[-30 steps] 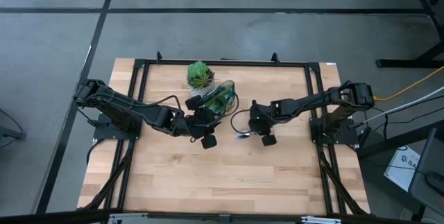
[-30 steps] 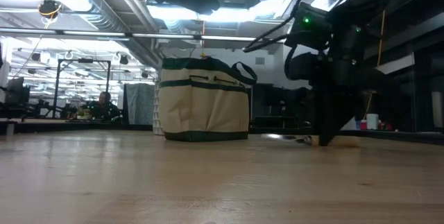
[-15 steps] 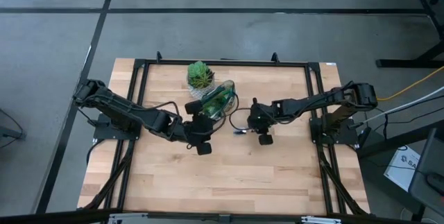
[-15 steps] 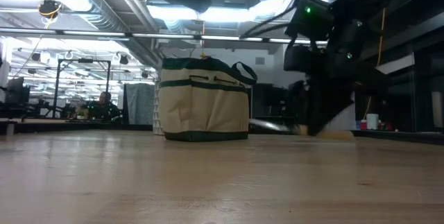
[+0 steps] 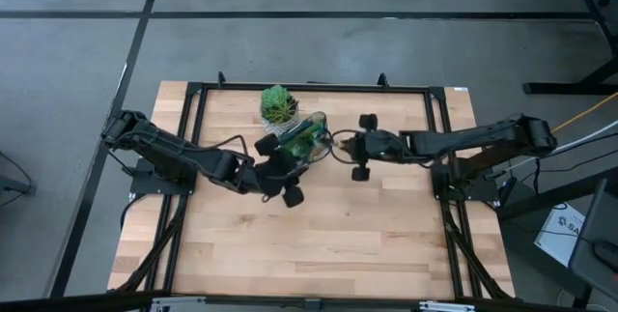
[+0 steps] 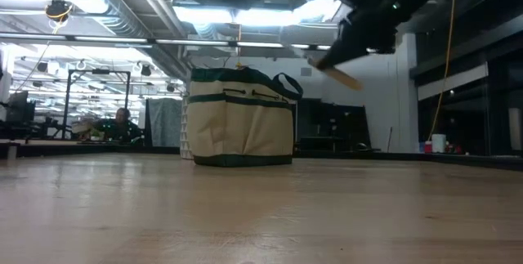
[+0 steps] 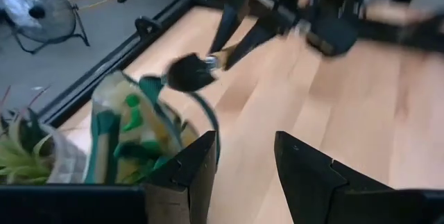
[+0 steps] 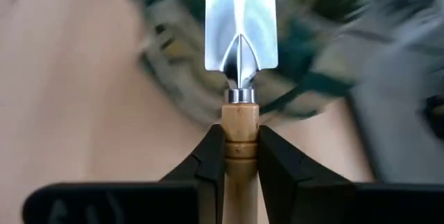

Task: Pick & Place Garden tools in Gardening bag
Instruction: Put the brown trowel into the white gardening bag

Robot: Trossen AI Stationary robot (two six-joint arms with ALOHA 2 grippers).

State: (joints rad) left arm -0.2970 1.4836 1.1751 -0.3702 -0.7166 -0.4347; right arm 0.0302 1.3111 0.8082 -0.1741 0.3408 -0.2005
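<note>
The beige gardening bag with green trim (image 5: 304, 139) stands upright on the table's far middle, also in the low view (image 6: 241, 117). Green things show in its open top (image 7: 132, 123). My right gripper (image 5: 346, 145) is shut on the wooden-handled metal trowel (image 8: 241, 16), held high just right of the bag with its blade pointing at the bag. My left gripper (image 7: 243, 161) is open and empty, just in front of the bag (image 5: 288, 165). The other tools do not show apart. My right gripper pinches the trowel's wooden handle (image 8: 240, 123) between its two fingers, close to the metal collar. The fingers reach slanting down from the table's right and lie along the handle. The trowel is lifted clear of the table; its handle end (image 6: 346, 77) slants down behind the fingers.
A green plant in a white pot (image 5: 279, 106) stands right behind the bag at the far edge. Bare wood lies across the near half of the table (image 5: 319, 244). A black frame rail (image 5: 309, 86) runs round the table.
My right gripper has lifted the trowel off the table, swung from pointing down to a slant, and gone up and toward the far left, to the bag. The trowel, which lay on the table right of the bag, now hangs clear beside the bag's top.
</note>
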